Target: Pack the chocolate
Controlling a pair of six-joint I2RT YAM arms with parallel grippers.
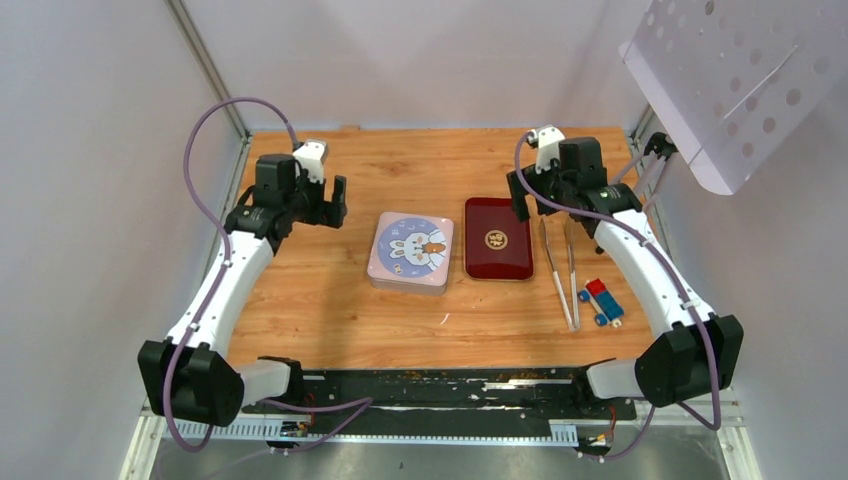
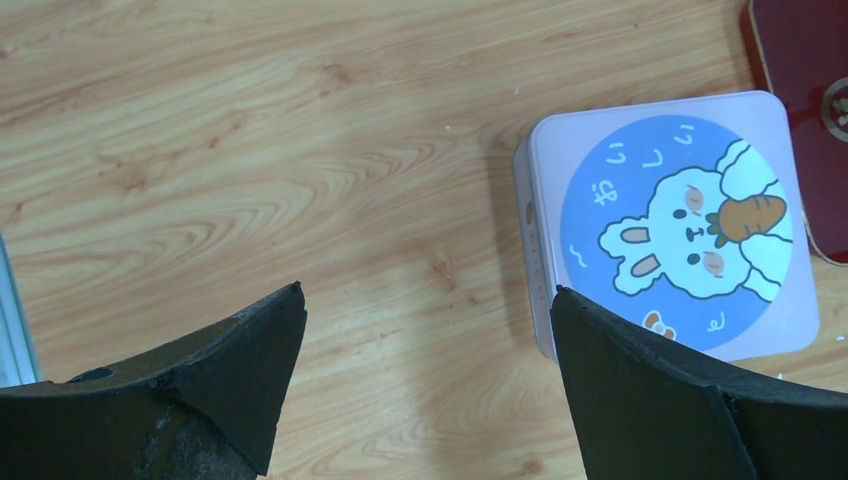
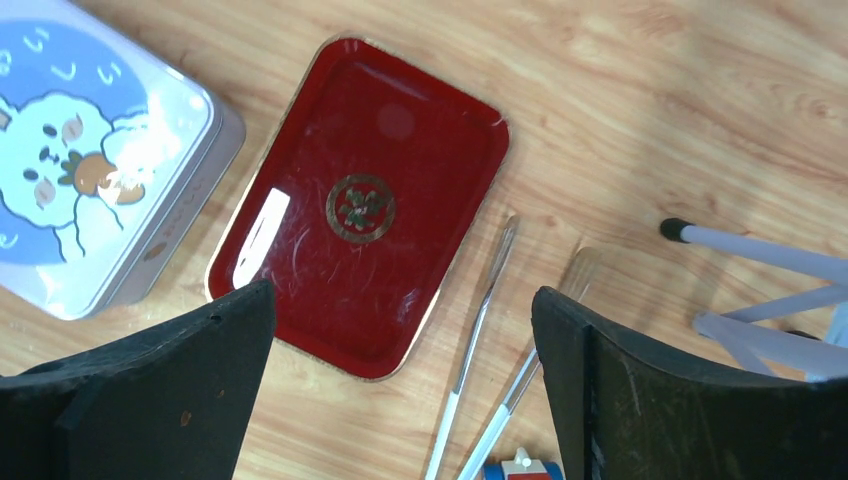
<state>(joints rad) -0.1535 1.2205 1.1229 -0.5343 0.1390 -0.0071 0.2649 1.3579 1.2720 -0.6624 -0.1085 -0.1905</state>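
Light-brown wood-grain tabletop point(image 1: 320, 320), one. Lying directly on it, left to right:
- pale-pink square metal tin point(image 1: 410, 252), lid on, printed with a white rabbit on a blue circle;
- dark-red rectangular tray point(image 1: 497, 238), gold emblem at centre, just beside the tin, not touching;
- long metal tongs point(image 1: 560, 275), right of the tray;
- small red-and-blue block point(image 1: 603, 301), near the tongs.

White arm links point(image 1: 225, 290), black joints point(image 1: 200, 382), purple cables point(image 1: 198, 140), black wedge-shaped pincer fingers point(image 2: 225, 375)
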